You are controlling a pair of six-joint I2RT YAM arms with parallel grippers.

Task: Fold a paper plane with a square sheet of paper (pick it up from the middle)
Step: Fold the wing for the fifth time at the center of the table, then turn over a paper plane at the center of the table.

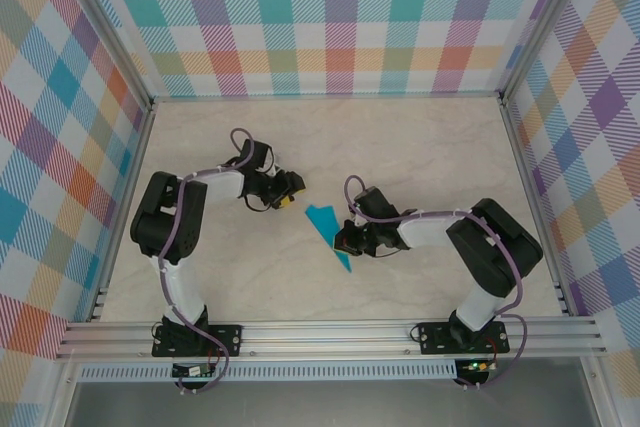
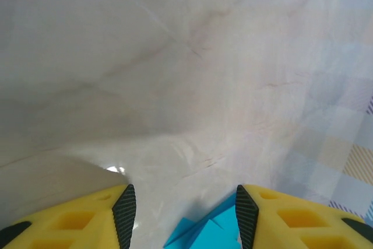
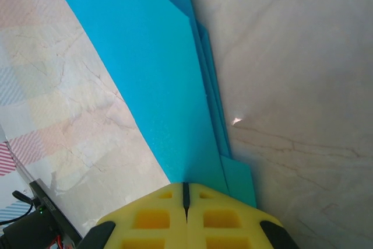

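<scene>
The teal-blue sheet of paper [image 1: 323, 226] lies on the table's middle, folded into a narrow pointed wedge of stacked layers, flat like a paper plane. My right gripper [image 1: 346, 241] is shut, and its tips rest on the wedge's near end. In the right wrist view the closed yellow fingertips [image 3: 185, 193] sit over the paper [image 3: 151, 68], which runs away up and to the left. My left gripper [image 1: 291, 188] hovers just left of the wedge's far end with its jaws open. Between its fingers [image 2: 185, 208], the paper's corner [image 2: 207, 232] shows at the bottom edge.
The marble-look tabletop [image 1: 420, 147] is walled by checked panels [image 1: 340, 17] at the back and both sides. An aluminium rail [image 1: 330, 332] runs along the near edge, where both arm bases stand.
</scene>
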